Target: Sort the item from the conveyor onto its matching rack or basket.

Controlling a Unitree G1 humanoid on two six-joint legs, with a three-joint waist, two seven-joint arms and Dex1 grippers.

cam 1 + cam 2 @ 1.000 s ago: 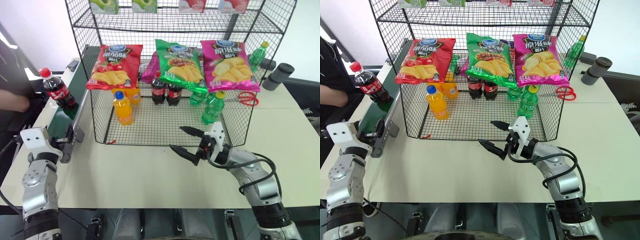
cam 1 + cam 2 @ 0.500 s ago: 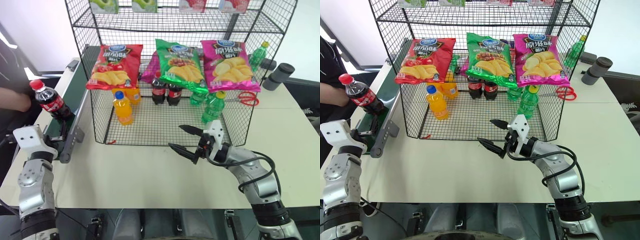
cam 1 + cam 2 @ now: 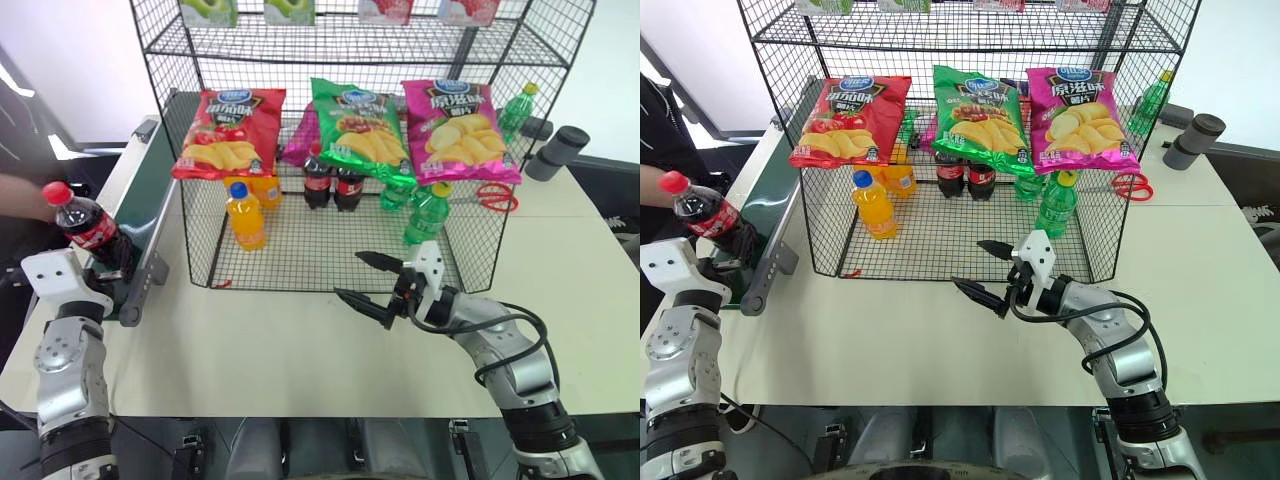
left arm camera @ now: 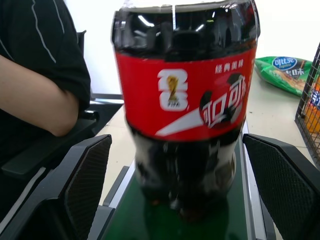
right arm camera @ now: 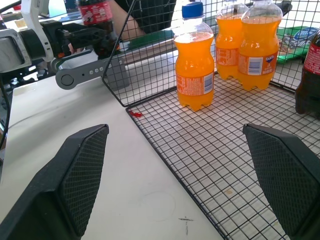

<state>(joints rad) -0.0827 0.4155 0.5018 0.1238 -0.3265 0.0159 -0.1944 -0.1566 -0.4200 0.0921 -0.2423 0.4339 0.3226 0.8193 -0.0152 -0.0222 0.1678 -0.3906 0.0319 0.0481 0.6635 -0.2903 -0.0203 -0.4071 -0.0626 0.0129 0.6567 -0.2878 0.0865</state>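
Cola bottle (image 3: 88, 224) stood upright at the near end of the conveyor (image 3: 140, 215), between the left gripper (image 4: 175, 200) fingers, which were spread wide and not gripping, apparently staged for a grasp. Right gripper (image 3: 368, 284) hung wide open and empty just before the wire basket (image 3: 300, 272), likely kept clear of the drop zone.

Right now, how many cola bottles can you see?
3. One cola bottle stands on the green belt between the open left gripper's fingers. Two more stand in the wire basket; others may be hidden behind chip bags.
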